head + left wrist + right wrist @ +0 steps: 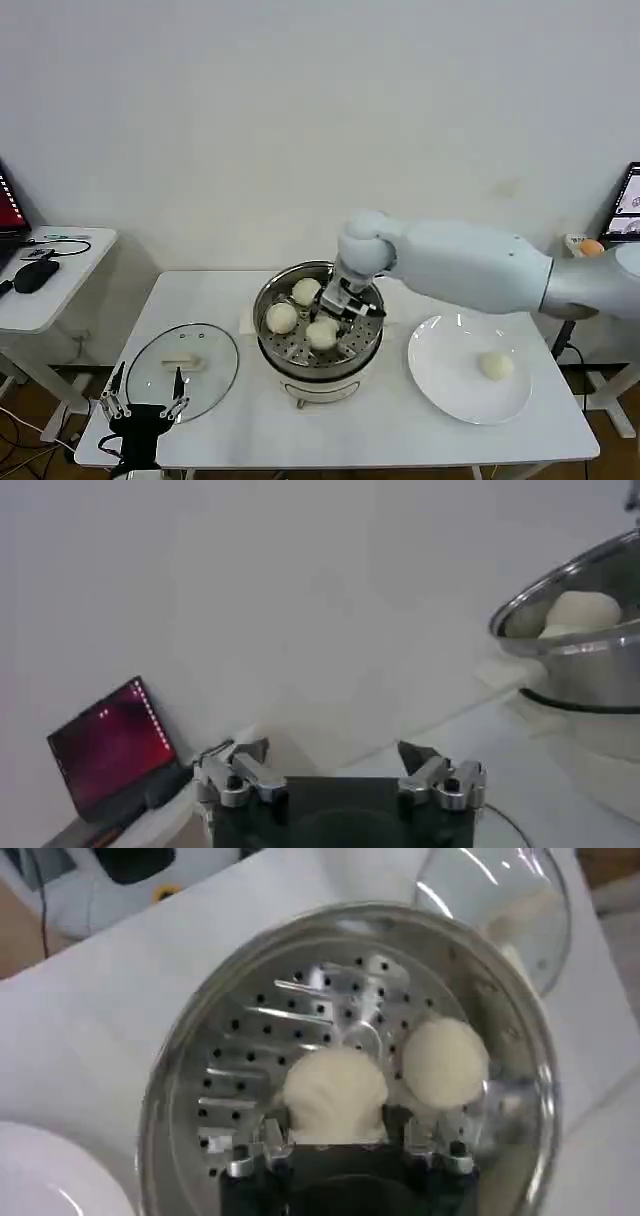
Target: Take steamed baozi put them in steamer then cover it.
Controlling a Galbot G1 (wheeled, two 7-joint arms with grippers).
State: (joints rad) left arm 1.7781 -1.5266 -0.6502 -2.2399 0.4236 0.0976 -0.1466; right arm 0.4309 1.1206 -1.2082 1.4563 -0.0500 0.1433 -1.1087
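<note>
The steamer (262,305) stands mid-table with two steamed baozi on its perforated tray (260,1038). My right gripper (343,312) reaches down into it and is shut on the nearest baozi (335,1088), which is held just above the tray beside another baozi (445,1060). A further baozi (496,365) lies on the white plate (430,385) to the right. The cover (205,340) lies flat on the table left of the steamer, also seen as the cover (530,898). My left gripper (145,392) hangs open at the table's front left edge, near the cover, with nothing between its fingers (250,755).
A small white side table (60,290) with a dark mouse and cables stands to the left, with a laptop (110,745) on it. The steamer's rim (560,590) rises beside the left gripper. A second screen shows at the far right edge.
</note>
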